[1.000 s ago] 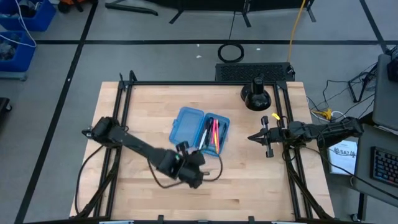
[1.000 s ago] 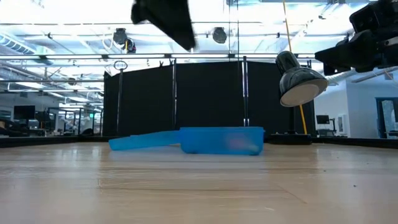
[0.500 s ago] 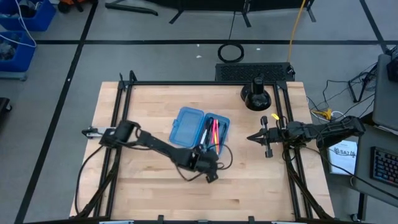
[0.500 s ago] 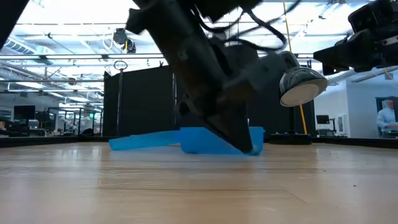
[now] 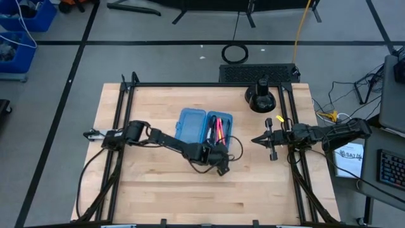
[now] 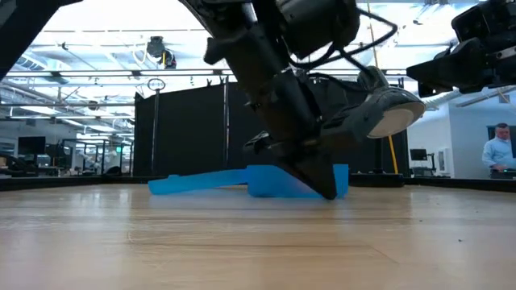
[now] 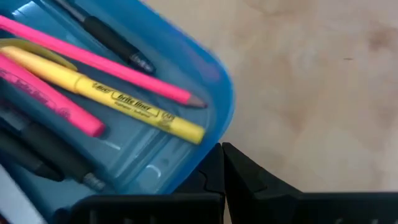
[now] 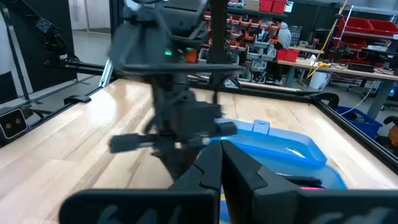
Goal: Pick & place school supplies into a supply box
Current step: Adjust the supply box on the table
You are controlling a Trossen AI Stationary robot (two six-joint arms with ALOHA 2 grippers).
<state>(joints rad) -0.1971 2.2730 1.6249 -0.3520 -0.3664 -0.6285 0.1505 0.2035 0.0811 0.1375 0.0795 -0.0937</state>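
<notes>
The translucent blue supply box (image 5: 193,126) lies open near the table's middle, its lid (image 6: 201,184) flat beside its tray. In the tray (image 7: 217,93) lie pink pens (image 7: 93,59), a yellow highlighter (image 7: 112,93) and black pens (image 7: 106,37). No scissors show. My left gripper (image 5: 223,170) is shut and low at the tray's near right corner, pointing down (image 6: 326,192). My right gripper (image 5: 255,140) is shut and hovers over the table's right side, pointing at the box. My left gripper (image 7: 222,152) has its shut fingertips against the outer wall of the tray's near right corner (image 7: 208,158). It comes slanting down from the near left, and its tips reach the table top. The box lies flat on the table.
A black round stand (image 5: 261,98) sits at the far right of the table. A black metal frame (image 5: 126,126) runs along the table's edges. Bare wood lies along the near side (image 5: 190,196). A person (image 6: 493,157) stands in the room beyond.
My left gripper has swung from the table's near middle toward the right and far edges and come down beside the tray's near right corner. The box has shifted a little toward the table's right.
</notes>
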